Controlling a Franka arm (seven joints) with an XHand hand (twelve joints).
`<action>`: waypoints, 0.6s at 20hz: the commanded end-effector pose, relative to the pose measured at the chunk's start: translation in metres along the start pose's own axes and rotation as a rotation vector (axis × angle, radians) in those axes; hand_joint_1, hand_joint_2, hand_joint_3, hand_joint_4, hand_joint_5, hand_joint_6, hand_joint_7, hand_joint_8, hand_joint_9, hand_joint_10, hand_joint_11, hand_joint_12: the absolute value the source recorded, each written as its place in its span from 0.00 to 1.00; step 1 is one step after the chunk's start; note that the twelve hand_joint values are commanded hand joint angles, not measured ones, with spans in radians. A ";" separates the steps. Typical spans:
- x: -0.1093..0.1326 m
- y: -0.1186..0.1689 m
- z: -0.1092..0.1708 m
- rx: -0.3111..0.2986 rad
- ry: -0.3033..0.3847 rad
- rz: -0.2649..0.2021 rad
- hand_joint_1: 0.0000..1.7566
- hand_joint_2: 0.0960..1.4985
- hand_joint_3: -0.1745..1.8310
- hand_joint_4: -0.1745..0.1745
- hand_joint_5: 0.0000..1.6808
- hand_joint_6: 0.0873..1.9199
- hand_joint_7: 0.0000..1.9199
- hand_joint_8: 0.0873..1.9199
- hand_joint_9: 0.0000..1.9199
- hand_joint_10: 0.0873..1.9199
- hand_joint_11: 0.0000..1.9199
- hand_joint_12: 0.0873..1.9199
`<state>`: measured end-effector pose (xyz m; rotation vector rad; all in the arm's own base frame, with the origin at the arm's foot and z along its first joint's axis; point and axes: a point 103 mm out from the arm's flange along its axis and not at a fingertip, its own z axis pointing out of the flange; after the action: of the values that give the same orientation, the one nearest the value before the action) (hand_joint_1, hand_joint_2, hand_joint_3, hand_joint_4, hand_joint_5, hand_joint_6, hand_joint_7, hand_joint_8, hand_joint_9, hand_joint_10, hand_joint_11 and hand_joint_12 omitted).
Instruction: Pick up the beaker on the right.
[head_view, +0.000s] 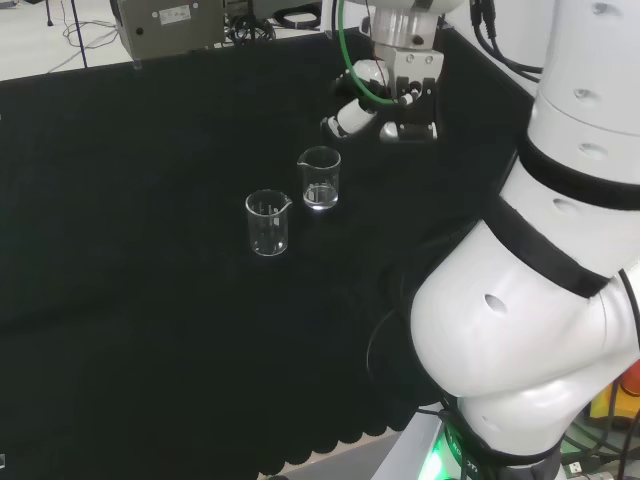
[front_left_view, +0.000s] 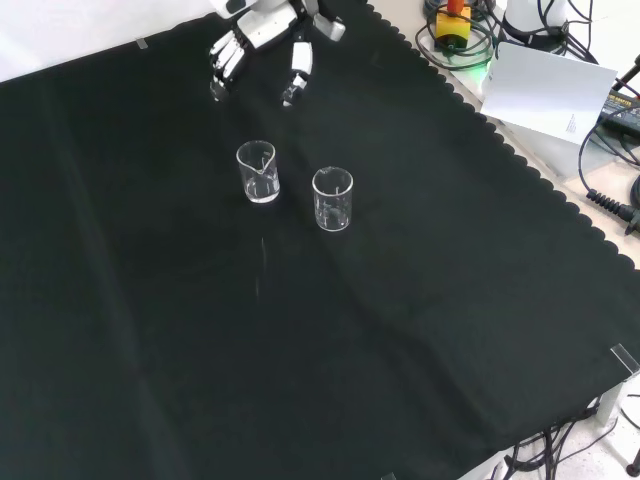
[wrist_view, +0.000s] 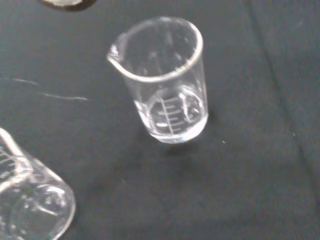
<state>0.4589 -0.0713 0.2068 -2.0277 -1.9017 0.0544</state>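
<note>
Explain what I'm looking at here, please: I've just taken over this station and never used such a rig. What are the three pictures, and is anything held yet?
It is one white robot arm with a black and white hand of fingers instead of a gripper. The head view looks over the arm from behind; the big white shapes at its right are the arm's own links. The front view looks down on the black cloth from the opposite side, the hand entering at the top. The wrist view looks past the palm, close up. Two clear glass beakers stand upright on the cloth, the one nearer the hand holding a little clear liquid, the other apparently empty. The beaker nearer the hand is central in the wrist view; the other beaker stands beside it. Nothing is held: the hand hangs open, clear of both.
</note>
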 end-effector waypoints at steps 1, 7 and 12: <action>-0.015 0.030 0.028 0.002 0.068 -0.035 0.45 0.40 0.37 0.43 0.24 0.00 0.12 0.32 0.20 0.33 0.03 0.72; -0.020 0.032 0.041 -0.007 0.117 -0.131 0.47 0.36 0.40 0.42 0.25 0.00 0.13 0.33 0.20 0.32 0.03 0.72; -0.026 0.033 0.055 -0.002 0.161 -0.179 0.48 0.33 0.43 0.42 0.25 0.00 0.13 0.34 0.19 0.32 0.02 0.73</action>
<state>0.4728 -0.0833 0.1568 -1.8610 -1.9577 -0.0766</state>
